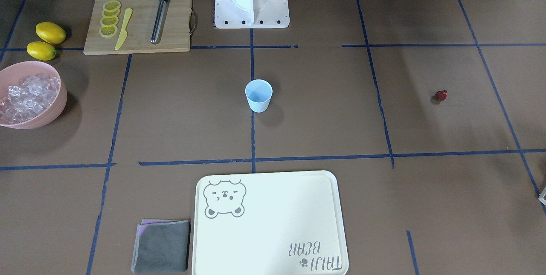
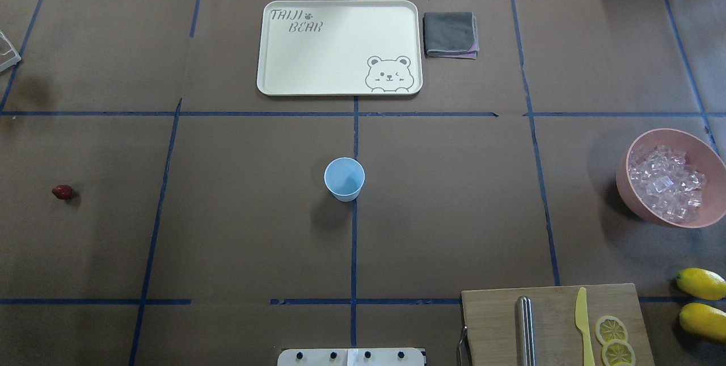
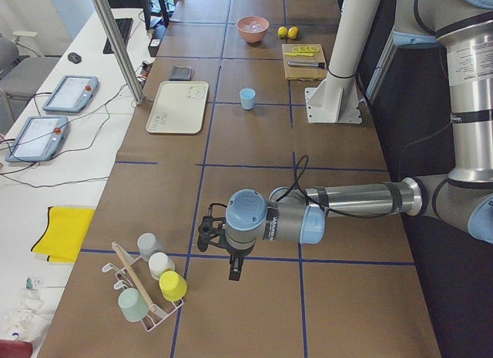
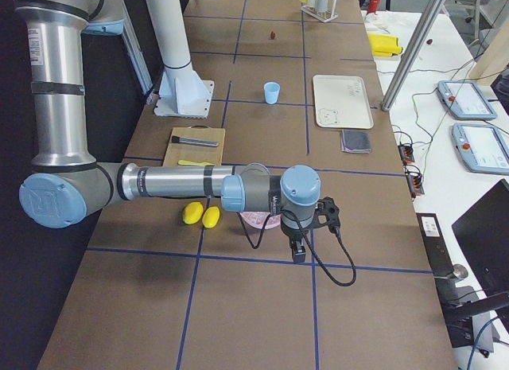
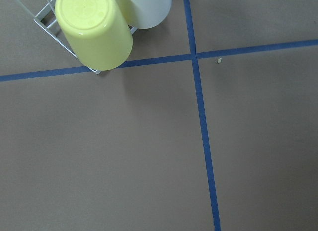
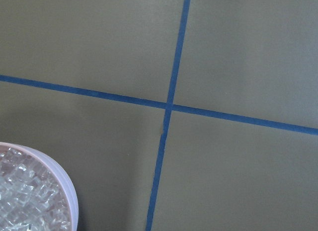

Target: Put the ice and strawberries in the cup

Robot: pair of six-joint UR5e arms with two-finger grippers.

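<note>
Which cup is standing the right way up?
The pale blue cup standing alone, mouth up; the yellow cup and its neighbours sit upside down on a rack.

1. The cup [image 2: 344, 179] stands mid-way across the counter [image 2: 227, 230]; the strawberry [image 2: 62, 192] lies well apart to its left.
2. The ice [image 2: 666, 181] lies in a bowl [image 2: 635, 204] at the right.
3. A tray [image 2: 334, 54] lies far behind the cup, with a cloth [image 2: 451, 34] just to its right.
</note>
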